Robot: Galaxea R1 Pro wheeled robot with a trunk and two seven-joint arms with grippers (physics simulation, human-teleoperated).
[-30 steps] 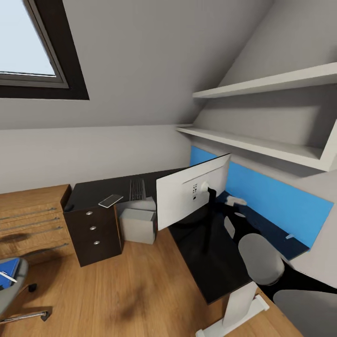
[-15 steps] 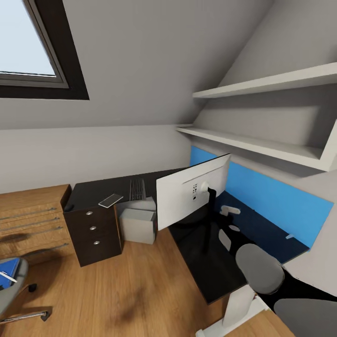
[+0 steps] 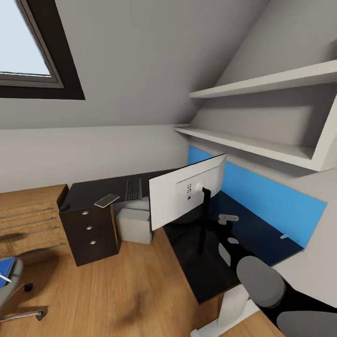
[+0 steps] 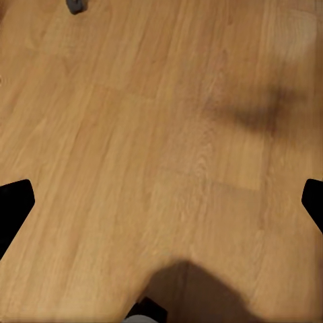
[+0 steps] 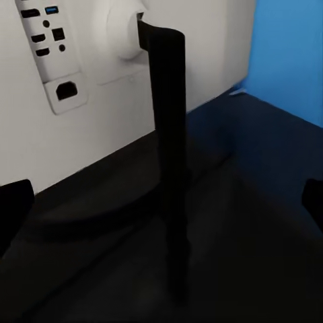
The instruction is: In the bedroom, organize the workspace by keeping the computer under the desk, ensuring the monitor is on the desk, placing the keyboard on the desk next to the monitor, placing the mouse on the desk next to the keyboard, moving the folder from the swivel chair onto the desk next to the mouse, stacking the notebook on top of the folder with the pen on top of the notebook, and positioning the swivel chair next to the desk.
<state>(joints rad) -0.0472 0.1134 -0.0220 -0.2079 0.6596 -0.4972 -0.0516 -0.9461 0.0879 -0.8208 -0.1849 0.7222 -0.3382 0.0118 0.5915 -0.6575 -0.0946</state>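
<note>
On the bench (image 3: 206, 276), the monitor (image 3: 187, 196) stands back-side toward me, its thin black stand (image 5: 168, 134) right ahead of my right gripper (image 5: 161, 202). I judge the risk here: pushing further could strike the stand and tip the screen off the near edge. Right jaws are spread wide, holding nothing, the arm reaching low over the bench. My left gripper (image 4: 161, 208) hangs over bare floor (image 4: 134, 134), jaws wide apart. The keyboard (image 3: 133, 189) and notebook (image 3: 106, 201) lie on the far wing.

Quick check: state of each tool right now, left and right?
Left tool: open, empty, above the wood floor.
Right tool: open, empty, facing the monitor stand.
</note>
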